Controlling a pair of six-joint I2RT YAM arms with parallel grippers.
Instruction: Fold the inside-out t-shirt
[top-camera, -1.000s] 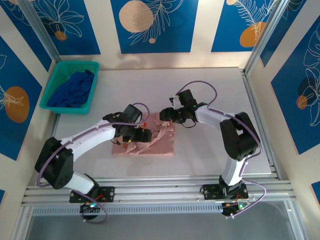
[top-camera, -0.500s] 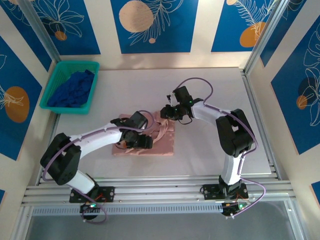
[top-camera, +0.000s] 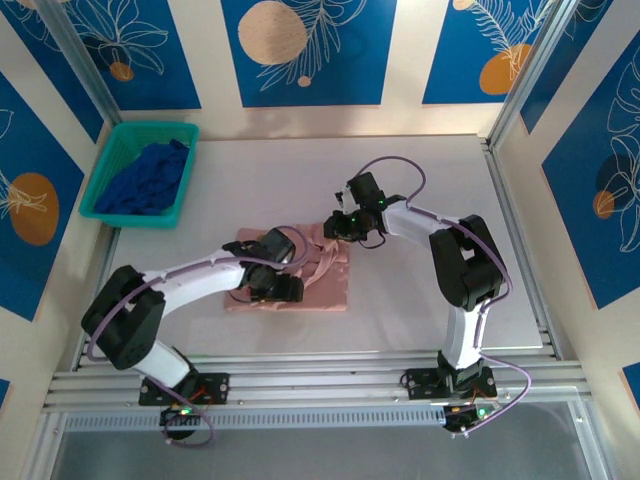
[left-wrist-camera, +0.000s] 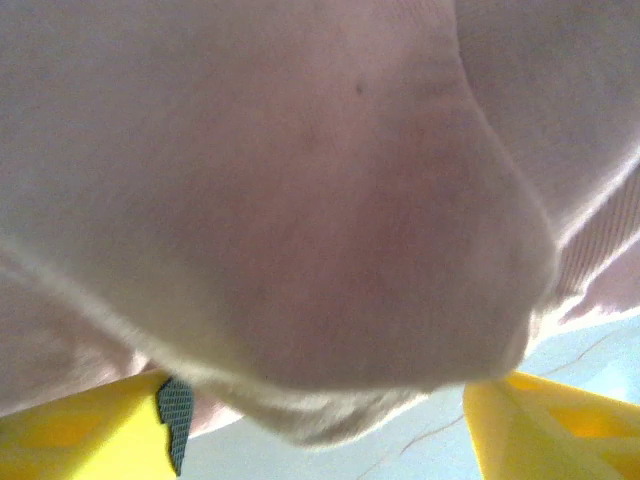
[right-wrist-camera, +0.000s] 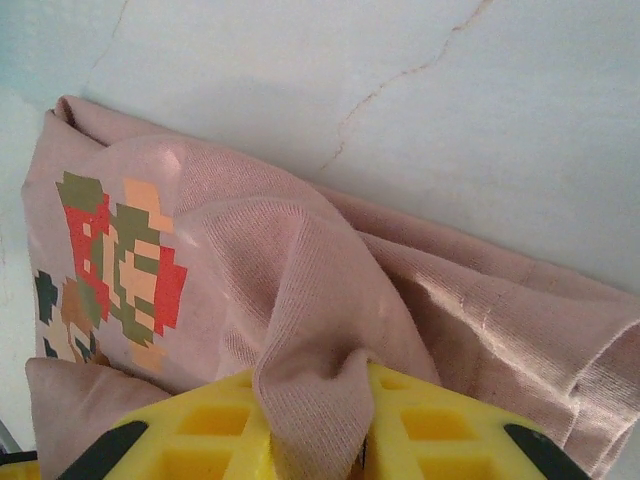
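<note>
- Pink cotton is bulging across the left wrist view: the shirt (top-camera: 325, 292) is lying rumpled on the table (top-camera: 420, 180), just off its middle toward 7 o'clock in the top view.
- The left gripper (top-camera: 287, 290) is sitting at the shirt's 6 o'clock edge, having shifted slightly toward 6 o'clock over the last second. Its yellow fingers (left-wrist-camera: 70, 440) are standing wide apart with a fold of cloth sagging between them, and nothing is pinched.
- Judging from that, the left arm is lining up for a grab rather than holding, so the near edge is not yet under control.
- The cloth itself is hardly shifting between frames. The outline is keeping its rough rectangle, with loose ridges running toward 1 o'clock.
- The right gripper (right-wrist-camera: 312, 420) is working at the shirt's 1 o'clock corner, having crept slightly toward 11 o'clock. Its jaws are closed tight on a raised ridge of cloth.
- Beside that ridge, at 9 o'clock in the right wrist view, the pixel print (right-wrist-camera: 110, 260) is showing face up.
- Taken together, the fold is looking barely begun: one corner is being held and the other side is waiting for a grip.
- Farthest off, at 10 o'clock, the teal basket (top-camera: 128, 219) is holding the blue garment (top-camera: 150, 180), well apart from the work.
</note>
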